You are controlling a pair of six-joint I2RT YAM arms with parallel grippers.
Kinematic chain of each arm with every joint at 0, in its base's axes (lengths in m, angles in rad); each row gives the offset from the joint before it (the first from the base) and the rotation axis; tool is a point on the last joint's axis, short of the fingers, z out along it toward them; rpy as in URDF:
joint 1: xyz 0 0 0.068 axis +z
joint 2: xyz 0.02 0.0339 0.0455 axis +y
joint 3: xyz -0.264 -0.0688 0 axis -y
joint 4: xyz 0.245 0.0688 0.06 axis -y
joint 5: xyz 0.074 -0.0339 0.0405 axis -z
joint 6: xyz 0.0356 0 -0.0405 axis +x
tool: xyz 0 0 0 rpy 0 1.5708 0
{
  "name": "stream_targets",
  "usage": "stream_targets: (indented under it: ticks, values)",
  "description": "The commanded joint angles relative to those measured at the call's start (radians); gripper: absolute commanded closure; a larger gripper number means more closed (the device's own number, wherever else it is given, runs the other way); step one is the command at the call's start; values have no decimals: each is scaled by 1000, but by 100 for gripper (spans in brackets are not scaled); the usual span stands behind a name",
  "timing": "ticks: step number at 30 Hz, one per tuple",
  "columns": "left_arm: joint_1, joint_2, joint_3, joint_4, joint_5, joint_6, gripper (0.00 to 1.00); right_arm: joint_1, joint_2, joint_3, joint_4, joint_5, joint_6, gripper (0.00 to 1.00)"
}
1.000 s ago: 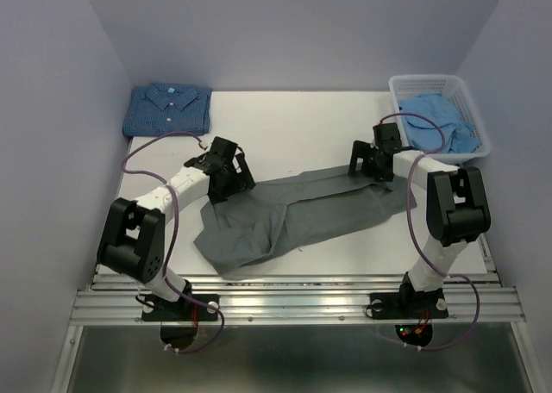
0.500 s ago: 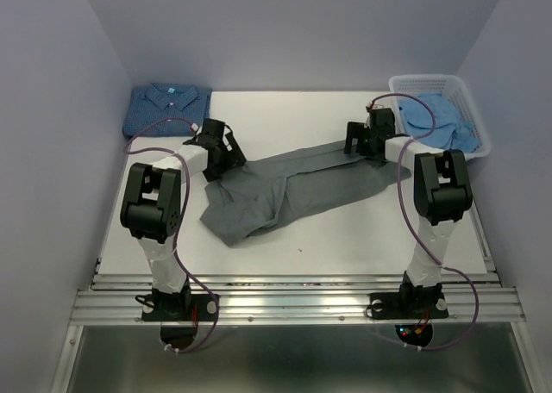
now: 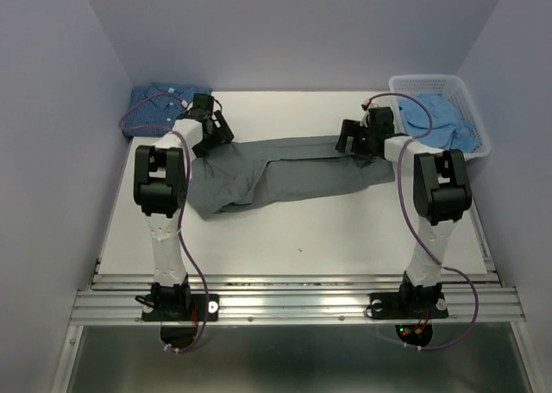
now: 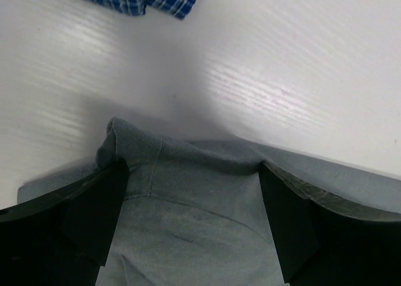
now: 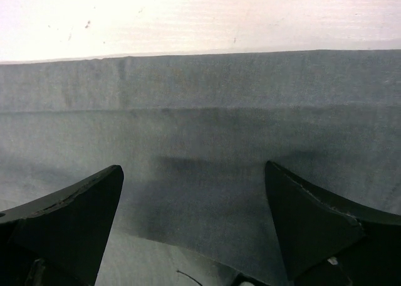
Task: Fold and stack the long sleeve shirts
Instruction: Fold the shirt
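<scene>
The basket (image 3: 427,78) is the only container here, a white plastic lattice at the far right corner of the tabletop (image 3: 302,229). The pale blue shirt (image 3: 440,117) lies crumpled inside it and fills most of it, a bit of cloth reaching up to the near rim.

The grey shirt (image 3: 285,173) lies flat on the tabletop, stretched in a long band across the middle from left to right. Its left part is broader and rumpled, with a fold bulging toward the near side, and its right part is narrower. It touches neither the basket nor the other shirts.

The dark blue shirt (image 3: 155,113) sits folded at the far left corner, just beyond the left end of the grey one.

The left fingers (image 4: 94,217) are over the left end of the grey shirt. They are spread wide, and a raised seam and a curled corner of the cloth lie between them, with nothing pinched. Bare tabletop shows beyond them, then the edge of the dark blue shirt.

The right fingers (image 5: 69,211) are at the far right end of the grey shirt, close to the basket. They are spread just as wide over smooth cloth and clamp nothing — a straight hem runs across just ahead of them.
</scene>
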Motion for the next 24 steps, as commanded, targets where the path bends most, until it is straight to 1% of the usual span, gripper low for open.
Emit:
stream_targets:
  ticks: [1, 2, 3, 4, 5, 6, 7, 8, 9, 10, 11, 12, 15, 16, 17, 18, 19, 20, 21, 23, 24]
  values:
    - [6, -162, -35, -86, -37, 26, 1, 51, -72, 110, -149, 73, -133, 0]
    - [7, -245, -70, -91, -47, 20, 1, 96, -120, 116, -170, 85, -165, 0]
    - [9, -288, -87, -98, -64, 14, 1, 126, -145, 126, -178, 104, -217, 0]
    - [19, -375, -127, -120, -104, -9, 1, 199, -169, 127, -190, 118, -254, 0]
    - [29, -417, -147, -136, -121, -23, 1, 241, -212, 129, -199, 119, -333, 0]
    - [42, -463, -173, -146, -133, -35, 1, 285, -229, 129, -202, 124, -372, 0]
    - [56, -508, -202, -166, -158, -49, 1, 332, -240, 127, -215, 100, -413, 0]
    - [94, -591, -254, -182, -170, -87, 1, 426, -251, 130, -216, 86, -476, 0]
    - [113, -635, -284, -195, -184, -104, 1, 474, -251, 136, -221, 78, -497, 0]
    - [148, -713, -336, -227, -196, -118, 1, 520, -240, 168, -244, 50, -516, 0]
    - [174, -714, -336, -235, -196, -126, 1, 566, -228, 191, -252, 35, -532, 0]
    - [218, -788, -388, -239, -190, -112, 1, 653, -194, 215, -256, 11, -553, 0]
    - [282, -911, -455, -267, -190, -83, 1, 776, -122, 323, -258, 10, -583, 0]
    - [317, -933, -466, -282, -195, -51, 1, 842, -56, 360, -268, 13, -607, 0]
    - [334, -951, -476, -293, -198, -34, 1, 870, -18, 401, -302, 12, -624, 0]
    - [352, -979, -488, -302, -199, -22, 1, 893, 22, 493, -328, 7, -659, 0]
    - [369, -991, -496, -313, -186, 13, 1, 929, 63, 544, -353, 0, -674, 0]
    - [398, -1000, -509, -313, -175, 31, 1, 943, 149, 596, -404, 3, -687, 0]
    - [411, -1014, -516, -316, -161, 41, 1, 953, 197, 714, -431, 12, -701, 0]
    - [429, -1023, -528, -316, -158, 60, 1, 962, 287, 843, -509, 47, -702, 0]
    - [438, -1028, -535, -312, -137, 57, 1, 962, 371, 961, -532, 71, -699, 0]
